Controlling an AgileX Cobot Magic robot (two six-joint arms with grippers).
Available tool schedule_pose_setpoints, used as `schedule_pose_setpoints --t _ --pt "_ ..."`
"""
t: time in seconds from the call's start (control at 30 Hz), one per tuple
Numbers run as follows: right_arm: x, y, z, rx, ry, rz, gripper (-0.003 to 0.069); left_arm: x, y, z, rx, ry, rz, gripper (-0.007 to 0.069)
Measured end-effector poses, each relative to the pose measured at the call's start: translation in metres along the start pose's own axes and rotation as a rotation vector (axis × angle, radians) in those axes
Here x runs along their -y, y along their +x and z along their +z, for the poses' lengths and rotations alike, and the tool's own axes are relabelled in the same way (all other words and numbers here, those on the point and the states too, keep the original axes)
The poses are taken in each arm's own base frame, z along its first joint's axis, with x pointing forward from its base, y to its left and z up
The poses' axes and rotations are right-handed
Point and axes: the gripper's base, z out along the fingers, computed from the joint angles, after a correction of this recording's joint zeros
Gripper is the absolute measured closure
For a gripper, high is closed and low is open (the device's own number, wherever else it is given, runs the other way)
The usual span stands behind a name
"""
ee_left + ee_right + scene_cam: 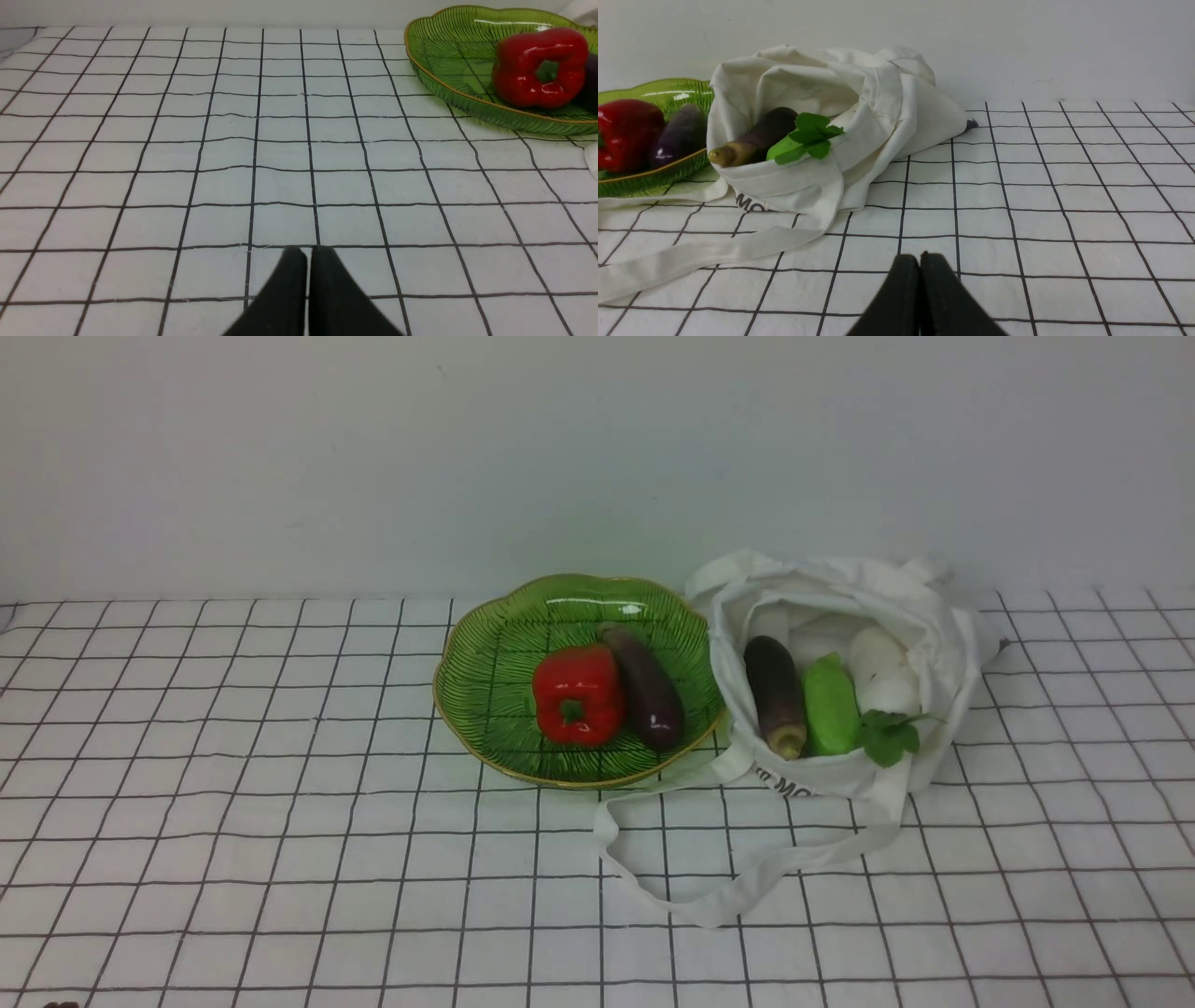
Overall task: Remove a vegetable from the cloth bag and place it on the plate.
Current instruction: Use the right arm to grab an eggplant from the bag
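Seeing white black-gridded tablecloth across lower part of front frame, with plain pale wall filling the top. Got white cloth bag right of center, mouth open toward the camera, black lettering on its front lip, long strap looped on the tablecloth toward bottom center. Have scalloped green plate with gold rim near center, just beside the bag. Showing left gripper closed in its wrist view, only a thin slit between fingertips, holding nothing. Showing right gripper closed too, empty, over the tablecloth. Can see dark eggplant with tan stub inside the bag at its left side in front frame, stub pointing down toward the lip; so not on the plate. Also in the bag: next to it, light green oblong vegetable, then white vegetable farther right. On the plate, find glossy purple eggplant lying at a slant against right side of red bell pepper, green stem facing the camera. Spotting green leafy sprig at the bag's lower lip, right of the oblong. Can't identify dark sliver at bottom left corner.
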Motion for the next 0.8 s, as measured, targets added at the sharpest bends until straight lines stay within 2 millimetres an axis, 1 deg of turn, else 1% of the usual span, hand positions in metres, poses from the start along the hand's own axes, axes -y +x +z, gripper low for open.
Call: schedule_pose_setpoints --t 0.27,0.37,0.47,0.53,0.6,0.67,0.8 --pt "0.0 0.0 0.0 0.0 -0.002 0.018 0.0673 0.0 0.0 0.0 0.0 0.0 0.0 0.0632" --pt "-0.003 0.0 0.0 -0.008 -0.038 0.242 0.0673 0.0 0.0 0.0 0.0 0.0 0.0 0.0632" --pt "-0.01 0.0 -0.001 -0.028 -0.103 0.617 0.0673 0.0 0.0 0.0 0.0 0.0 0.0 0.0632" --pt "-0.013 -0.001 -0.001 -0.047 -0.142 0.813 0.0673 0.0 0.0 0.0 0.0 0.0 0.0 0.0632" --pt "-0.014 -0.002 -0.001 -0.051 -0.158 0.888 0.0673 0.0 0.0 0.0 0.0 0.0 0.0 0.0632" --pt "-0.015 -0.002 -0.001 -0.047 -0.166 0.914 0.0673 0.0 0.0 0.0 0.0 0.0 0.0 0.0632" --pt "-0.016 -0.005 -0.002 -0.041 -0.178 0.886 0.0673 0.0 0.0 0.0 0.0 0.0 0.0 0.0632"
